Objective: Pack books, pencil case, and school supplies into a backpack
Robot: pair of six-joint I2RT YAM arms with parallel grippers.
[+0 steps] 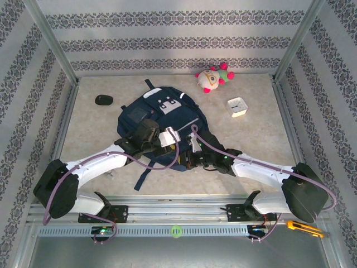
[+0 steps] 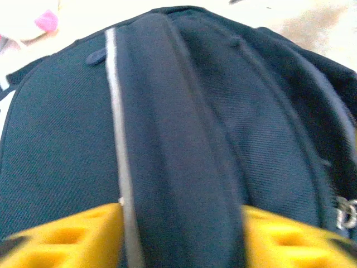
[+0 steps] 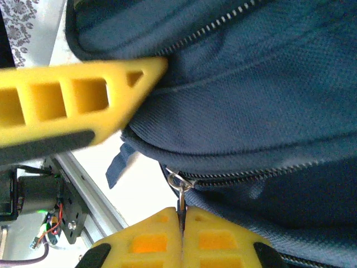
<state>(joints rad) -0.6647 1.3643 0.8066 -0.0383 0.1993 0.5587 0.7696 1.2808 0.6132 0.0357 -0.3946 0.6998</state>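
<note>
Navy-blue backpack (image 1: 178, 114) flat on the table (image 1: 262, 139), white-patched upper pocket at its far end, dark strap (image 1: 143, 177) trailing off its near end. Left arm (image 1: 95, 164) and right arm (image 1: 262, 167) reaching in over that near end, wrists close together.

Left gripper (image 2: 181, 215) down on the backpack's near half, about at its middle. 2 yellow fingers (image 2: 72, 237) set apart, a thick rounded ridge of navy fabric filling the gap and touching both: jaws at a middling width, clamped on the backpack itself. Thin white reflective stripe (image 2: 114, 111) running up the ridge's left flank, just beside 1 finger.

Right gripper (image 3: 181, 215) at the backpack's near right edge, just beside the left one. Jaws pressed almost together, pinching the metal zip pull (image 3: 178, 187) of 1 of the backpack's zips. Ring of the pull just above the fingertips, zip teeth running off along the fabric from there.

Around the backpack:
- Black oval object (image 1: 104, 100) off its far left, apart from it.
- Plush toy (image 1: 213, 78) beyond its far right corner.
- Square white box (image 1: 237, 106) to its right, apart from it.
- Yellow-and-black cutter (image 1: 304, 228) on the metal rail (image 1: 184, 212), well off the backpack's near right.
</note>
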